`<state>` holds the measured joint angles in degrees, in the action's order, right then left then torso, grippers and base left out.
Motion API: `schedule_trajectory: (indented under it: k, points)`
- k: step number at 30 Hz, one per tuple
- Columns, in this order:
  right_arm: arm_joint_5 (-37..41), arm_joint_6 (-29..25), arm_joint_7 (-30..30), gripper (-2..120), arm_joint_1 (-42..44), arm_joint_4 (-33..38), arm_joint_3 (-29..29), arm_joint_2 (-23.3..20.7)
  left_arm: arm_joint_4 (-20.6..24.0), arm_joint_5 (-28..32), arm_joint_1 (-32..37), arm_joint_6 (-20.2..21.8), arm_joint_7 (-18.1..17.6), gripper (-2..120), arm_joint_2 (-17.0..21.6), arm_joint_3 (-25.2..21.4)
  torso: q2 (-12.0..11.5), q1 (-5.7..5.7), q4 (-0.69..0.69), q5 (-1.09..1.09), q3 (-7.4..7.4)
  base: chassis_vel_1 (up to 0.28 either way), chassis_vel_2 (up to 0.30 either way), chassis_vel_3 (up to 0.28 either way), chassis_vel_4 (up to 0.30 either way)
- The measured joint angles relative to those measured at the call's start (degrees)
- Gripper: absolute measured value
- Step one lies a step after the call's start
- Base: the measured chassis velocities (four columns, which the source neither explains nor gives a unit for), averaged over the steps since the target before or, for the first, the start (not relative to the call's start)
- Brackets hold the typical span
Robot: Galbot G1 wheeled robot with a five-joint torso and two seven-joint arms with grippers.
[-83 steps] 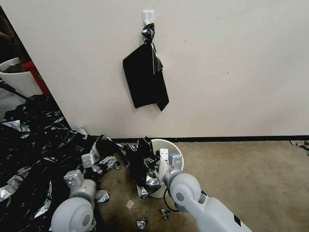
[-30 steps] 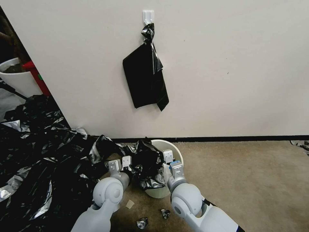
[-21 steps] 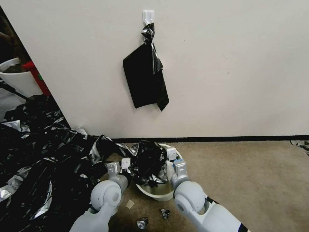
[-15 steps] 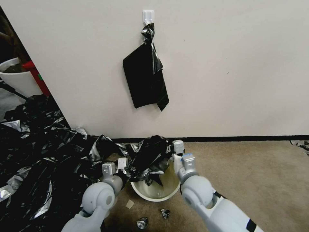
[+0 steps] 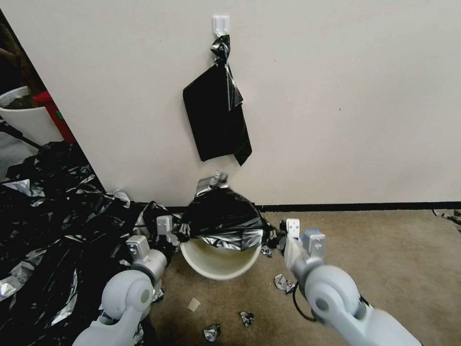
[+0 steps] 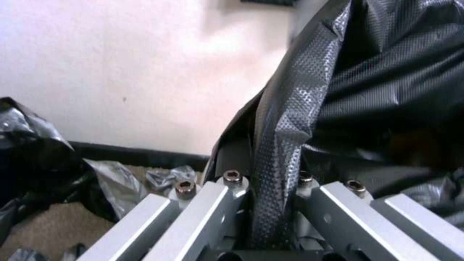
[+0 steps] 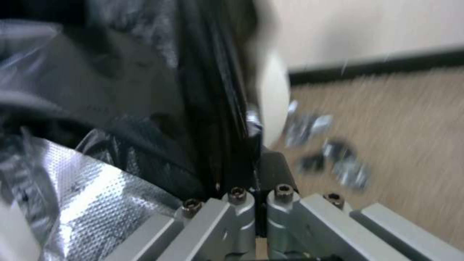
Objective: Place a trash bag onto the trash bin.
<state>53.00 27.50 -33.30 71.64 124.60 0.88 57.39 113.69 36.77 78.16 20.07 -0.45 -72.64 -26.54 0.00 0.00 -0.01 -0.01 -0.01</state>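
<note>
Black bag pulled wide over a tipped bucket.

The trash bag (image 5: 223, 218) is stretched across the top of the trash bin (image 5: 218, 262), covering the far part of its open mouth. The bin is cream-white and sits on the brown carpet (image 5: 384, 259) close to the wall (image 5: 336, 96), tipped so its mouth faces the robot. The left pincer (image 5: 169, 229) is just beside the bin, closed tight on one edge of the bag. The right pincer (image 5: 286, 234) is just beside the bin on the other side, pinching the other edge of the bag. A flat black bundle (image 5: 217, 120) hangs from a white hook (image 5: 221, 24) on the wall above the bin. A big heap of shiny black plastic (image 5: 48, 226) lies on the floor near the bin, on the left pincer's side. Small scraps (image 5: 283, 282) lie on the carpet near the bin.
</note>
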Motion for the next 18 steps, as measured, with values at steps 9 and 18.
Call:
schedule_trajectory:
  k: [9, 18]
  points:
    - [7.3, 3.9, -1.3, 2, -0.1, -2.7, -1.9, 2.5, 1.0, 4.0, -1.2, 0.3, -1.3, 3, -1.3, -1.9, 0.0, 0.0, 0.02, 0.02, 0.01, 0.0, 0.0, 0.0, 0.0]
    - [-8.3, -0.4, 2.4, 35, 3.0, 0.6, -4.0, 0.2, -0.3, 3.8, -3.2, 0.5, -3.9, 3, -1.3, -1.4, 0.0, 0.0, 0.01, 0.01, 0.01, 0.0, 0.0, 0.0, 0.0]
